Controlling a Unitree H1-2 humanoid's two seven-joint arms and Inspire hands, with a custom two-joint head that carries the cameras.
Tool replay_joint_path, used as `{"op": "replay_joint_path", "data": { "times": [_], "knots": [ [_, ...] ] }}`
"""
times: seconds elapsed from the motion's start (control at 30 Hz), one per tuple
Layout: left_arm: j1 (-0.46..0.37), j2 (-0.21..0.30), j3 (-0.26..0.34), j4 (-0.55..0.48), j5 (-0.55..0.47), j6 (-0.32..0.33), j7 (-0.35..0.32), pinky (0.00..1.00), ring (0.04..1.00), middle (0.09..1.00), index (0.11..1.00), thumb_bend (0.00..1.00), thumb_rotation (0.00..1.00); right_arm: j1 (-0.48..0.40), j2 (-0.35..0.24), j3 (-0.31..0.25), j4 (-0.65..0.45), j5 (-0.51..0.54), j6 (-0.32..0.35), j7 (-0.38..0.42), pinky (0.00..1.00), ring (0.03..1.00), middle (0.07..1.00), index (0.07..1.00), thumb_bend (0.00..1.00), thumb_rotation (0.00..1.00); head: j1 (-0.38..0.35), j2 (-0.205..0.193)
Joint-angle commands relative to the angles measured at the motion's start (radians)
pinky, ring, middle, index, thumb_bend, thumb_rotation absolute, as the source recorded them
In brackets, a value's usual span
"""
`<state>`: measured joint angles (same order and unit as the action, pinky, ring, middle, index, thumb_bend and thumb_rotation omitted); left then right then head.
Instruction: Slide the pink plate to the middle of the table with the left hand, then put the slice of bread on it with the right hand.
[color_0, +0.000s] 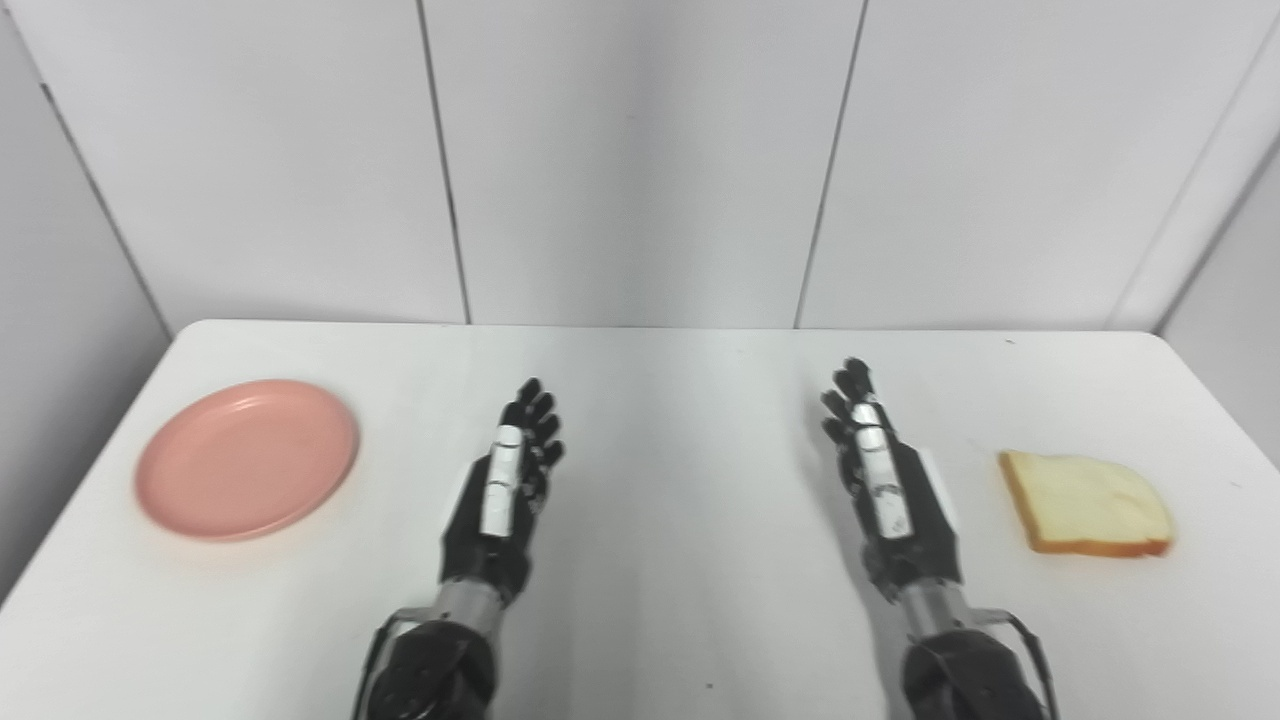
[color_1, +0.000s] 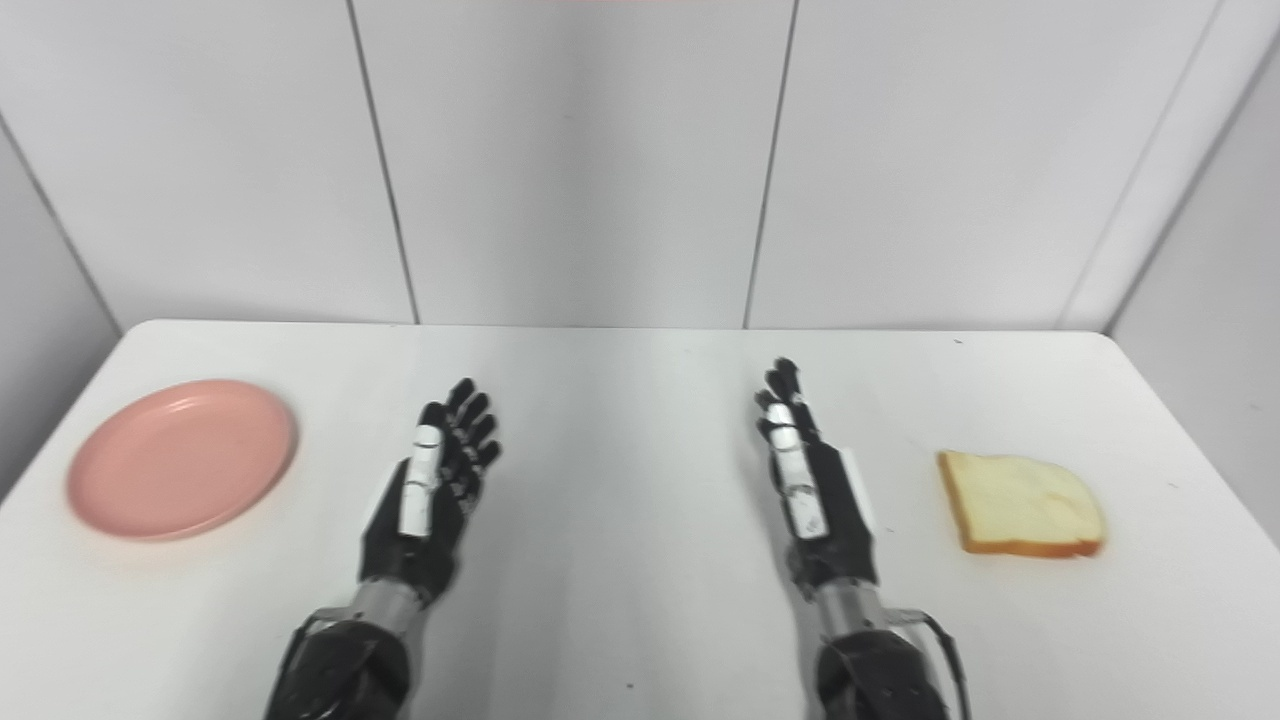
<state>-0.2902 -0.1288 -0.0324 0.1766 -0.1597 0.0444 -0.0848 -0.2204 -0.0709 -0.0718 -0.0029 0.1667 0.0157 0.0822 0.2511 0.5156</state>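
A white table (color_0: 660, 400) with rounded far corners fills the lower part of both views, its far edge set against a pale panelled wall. Its top is smooth and faintly glossy, with a few tiny dark specks near the far right corner and near the front edge. On the left side lies a round pink plate (color_0: 247, 458), flat on the surface, nothing on it, close to the left edge. On the right side lies a slice of bread (color_0: 1085, 503), flat, with a pale crumb and a brown crust along its near and left edges. Plate and bread are well apart, with bare tabletop between them
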Motion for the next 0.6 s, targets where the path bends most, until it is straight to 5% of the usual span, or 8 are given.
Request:
{"op": "replay_joint_path", "data": {
  "times": [0.0, 0.23, 0.57],
  "knots": [
    [-0.032, -0.028, 0.003, -0.011, 0.003, -0.052, 0.015, 1.00, 1.000, 0.987, 0.955, 0.71, 0.94, -0.022, -0.022, -0.016, -0.003, 0.029, -0.084, 0.029, 1.00, 0.990, 1.000, 1.000, 0.69, 0.91, 0.019, -0.008],
    [-0.067, -0.042, 0.018, 0.031, 0.002, -0.087, 0.038, 1.00, 1.000, 0.997, 0.974, 0.72, 0.94, -0.012, -0.044, -0.040, 0.008, 0.065, -0.080, 0.047, 1.00, 0.999, 1.000, 1.000, 0.66, 0.93, 0.128, -0.064],
    [-0.112, -0.030, 0.075, 0.047, -0.020, -0.095, 0.057, 1.00, 1.000, 1.000, 0.967, 0.73, 0.95, -0.006, -0.067, -0.034, 0.007, 0.058, -0.083, 0.068, 1.00, 1.000, 1.000, 1.000, 0.64, 1.00, 0.162, -0.099]
  ]
}}
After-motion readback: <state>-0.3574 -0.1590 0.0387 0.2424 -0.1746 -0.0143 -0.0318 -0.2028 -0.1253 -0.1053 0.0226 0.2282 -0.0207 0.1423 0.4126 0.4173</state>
